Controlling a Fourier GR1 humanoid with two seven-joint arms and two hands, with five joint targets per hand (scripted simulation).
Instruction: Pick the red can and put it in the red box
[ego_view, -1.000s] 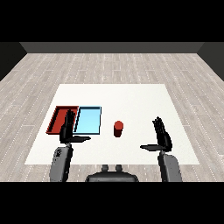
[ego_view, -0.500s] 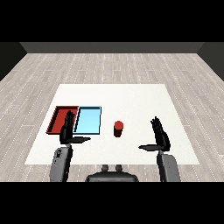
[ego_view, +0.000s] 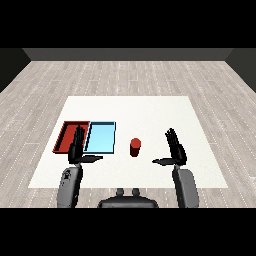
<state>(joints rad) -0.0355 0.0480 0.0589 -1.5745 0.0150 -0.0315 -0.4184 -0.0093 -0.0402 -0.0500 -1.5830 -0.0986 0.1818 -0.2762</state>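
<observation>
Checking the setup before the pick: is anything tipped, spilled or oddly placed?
Nothing stands out. The red can stands upright on the table, right of the light blue tray and red tray.

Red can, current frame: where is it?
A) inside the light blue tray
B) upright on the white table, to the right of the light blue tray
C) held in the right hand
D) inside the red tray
B: the red can stands upright on the bare table, just right of the light blue tray, with the open right hand apart from it.
</observation>
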